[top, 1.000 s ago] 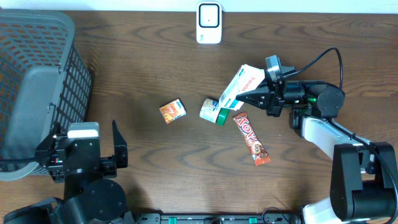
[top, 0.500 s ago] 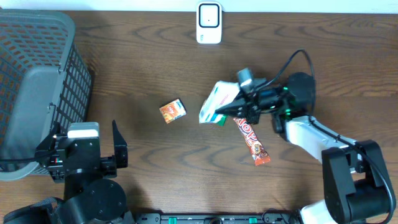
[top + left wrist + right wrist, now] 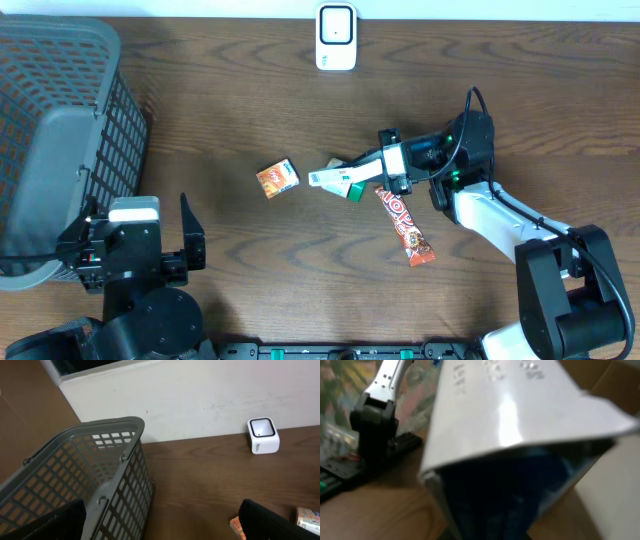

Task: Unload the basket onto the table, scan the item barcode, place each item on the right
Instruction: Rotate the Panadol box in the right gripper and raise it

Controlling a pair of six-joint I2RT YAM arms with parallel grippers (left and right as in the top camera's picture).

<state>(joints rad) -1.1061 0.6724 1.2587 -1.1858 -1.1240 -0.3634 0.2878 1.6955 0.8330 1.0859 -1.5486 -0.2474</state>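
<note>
My right gripper (image 3: 380,170) is clamped on the box (image 3: 340,176). I should carry it to the scanner (image 3: 336,37), barcode face square to its window; left gripper (image 3: 137,215) wide apart, idle.

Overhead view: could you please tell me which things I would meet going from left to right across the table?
grey basket → orange packet → white carton → candy bar. I left out the scanner and the green-capped item, since both overlap the carton's span.
</note>
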